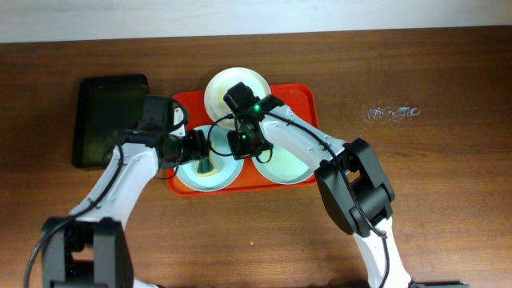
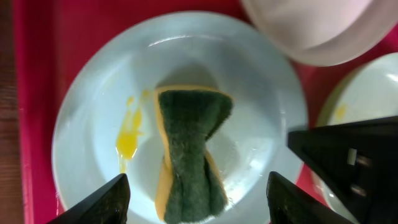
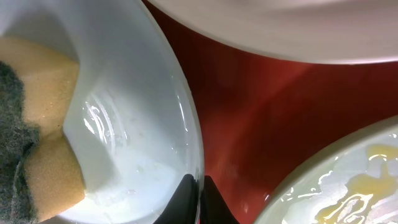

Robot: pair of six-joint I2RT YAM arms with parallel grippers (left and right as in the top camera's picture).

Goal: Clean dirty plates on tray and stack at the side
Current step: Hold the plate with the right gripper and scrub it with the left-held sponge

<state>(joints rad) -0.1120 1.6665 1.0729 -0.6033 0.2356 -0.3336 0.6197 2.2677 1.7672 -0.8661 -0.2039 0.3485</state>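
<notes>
A large orange-red rectangular plastic tray (image 1: pixel 300 96) sits on the brown wooden table (image 1: pixel 416 200), with a smaller black rectangular tray (image 1: pixel 104 120) just to its left. Three round shallow plates lie on the orange-red tray: a cream-white plate (image 1: pixel 224 94) at the far edge, a left pale mint-blue plate (image 1: pixel 220 178) at the near left and a right pale mint-blue plate (image 1: pixel 286 166) at the near right.

A yellow sponge with a green scouring face (image 2: pixel 189 143) lies in the middle of the left pale mint-blue plate (image 2: pixel 93 93), pinched at its waist, with a wet yellow smear (image 2: pixel 126 144) just to its left. The left gripper (image 2: pixel 198 186) hangs over this plate with its fingers spread wide – one on each side of the sponge, neither touching it.

The right gripper (image 3: pixel 199 190) reaches in from the right. Its fingers are drawn together on the rim of the left pale mint-blue plate (image 3: pixel 143 93) – the thin edge runs straight between them. Beside it, the right pale mint-blue plate (image 3: pixel 348 180) shows yellowish streaks.
</notes>
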